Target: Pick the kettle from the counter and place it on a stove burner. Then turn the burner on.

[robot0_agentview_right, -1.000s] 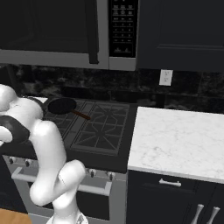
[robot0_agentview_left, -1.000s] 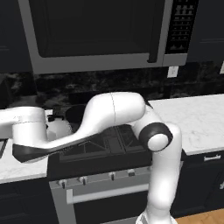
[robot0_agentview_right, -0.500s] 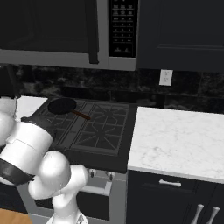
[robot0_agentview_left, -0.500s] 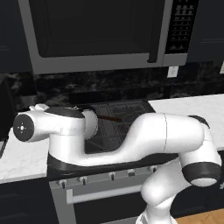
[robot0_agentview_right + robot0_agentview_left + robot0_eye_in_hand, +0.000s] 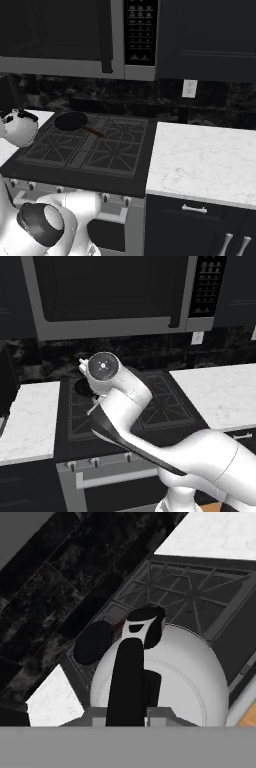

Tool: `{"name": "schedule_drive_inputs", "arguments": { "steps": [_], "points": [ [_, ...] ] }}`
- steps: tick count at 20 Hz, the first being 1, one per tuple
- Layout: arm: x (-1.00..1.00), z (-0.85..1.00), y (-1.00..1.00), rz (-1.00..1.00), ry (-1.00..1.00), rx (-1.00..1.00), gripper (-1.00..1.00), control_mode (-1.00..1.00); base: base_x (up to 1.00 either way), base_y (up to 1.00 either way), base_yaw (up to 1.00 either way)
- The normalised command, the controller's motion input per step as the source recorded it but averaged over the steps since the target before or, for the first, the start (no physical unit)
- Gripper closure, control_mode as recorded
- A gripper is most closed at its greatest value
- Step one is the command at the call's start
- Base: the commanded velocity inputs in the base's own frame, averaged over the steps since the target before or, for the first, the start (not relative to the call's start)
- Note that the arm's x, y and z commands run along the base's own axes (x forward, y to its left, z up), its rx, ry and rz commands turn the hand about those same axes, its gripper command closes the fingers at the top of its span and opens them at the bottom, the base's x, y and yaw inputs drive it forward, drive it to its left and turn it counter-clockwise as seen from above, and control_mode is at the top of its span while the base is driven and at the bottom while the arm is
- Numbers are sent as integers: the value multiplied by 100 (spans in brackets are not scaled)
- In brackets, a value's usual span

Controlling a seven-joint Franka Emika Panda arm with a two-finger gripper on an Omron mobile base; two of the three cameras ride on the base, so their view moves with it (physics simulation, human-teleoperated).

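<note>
The arm is carrying the kettle (image 5: 165, 672) in the air beside the stove's (image 5: 85, 150) left edge; the transfer step is under way. The gripper (image 5: 126, 714) is gripping the kettle's black handle (image 5: 127, 677). Next, it needs lowering onto a free burner (image 5: 47, 147), away from the frying pan (image 5: 71, 120). No writing is legible.

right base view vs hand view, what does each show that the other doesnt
Right base view alone: the microwave, the wall outlet, the wide counter's cabinet handles, and the stove's front knobs. Hand view alone: the kettle's black arched handle from close up, running over its pale dome toward the claw. Both: the kettle, the frying pan, the stove grates and the dark backsplash.
</note>
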Motion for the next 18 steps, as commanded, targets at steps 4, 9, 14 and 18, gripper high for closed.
{"name": "schedule_drive_inputs", "arguments": {
  "steps": [4, 9, 14, 18],
  "points": [
    [25, 0, -79, 29, 1, 35, 100, -100, 0, 0, 0],
    [40, -12, -35, 24, 0, 31, 100, -100, 0, 0, 0],
    [20, -16, 17, 4, 3, 5, 100, -100, 0, 0, 0],
    [97, -11, 76, -9, 40, -24, 100, -100, 0, 0, 0]
  ]
}}
